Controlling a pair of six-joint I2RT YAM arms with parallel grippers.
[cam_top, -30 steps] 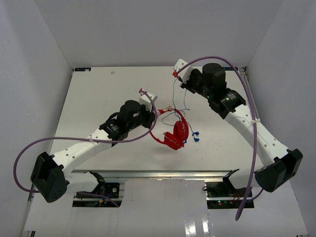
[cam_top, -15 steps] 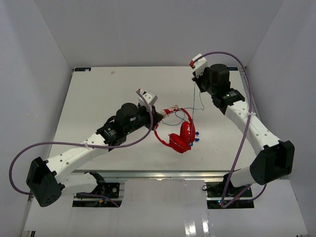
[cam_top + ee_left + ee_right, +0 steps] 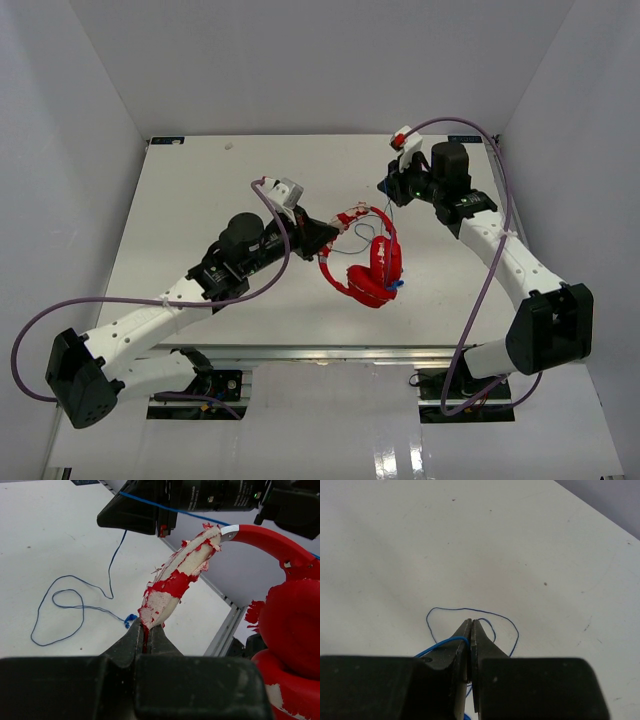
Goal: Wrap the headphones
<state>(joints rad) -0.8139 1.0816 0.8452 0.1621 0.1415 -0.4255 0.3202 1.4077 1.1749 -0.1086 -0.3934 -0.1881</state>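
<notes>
**Red headphones gripped, cable not yet wound**

Red headphones (image 3: 372,270) sit just right of the middle of the top view, folded so that the two earcups (image 3: 292,625) press together at the right edge of the left wrist view. Their headband (image 3: 180,577), with red skin flaking off pale padding, arches up and left from the cups. The cups hang clear of the table (image 3: 200,200).

The left gripper (image 3: 149,632) is clamped tight on the middle of that headband, reaching in from the lower left of the top view. The thin blue cable (image 3: 470,611) runs from the headphones toward the upper right, where the right gripper (image 3: 471,640) has its jaws pinched together with a strand caught between them. Past that pinch the cable lies in loose loops on the table. The small blue plug (image 3: 397,284) shows just beside the earcups.

By the look of it, both holds are set: one arm steadies the headphones and the other has the cable. No turn of cable shows around the headband or the cups, so the winding itself, and the tucking in of the plug, seem to be left to do.
</notes>
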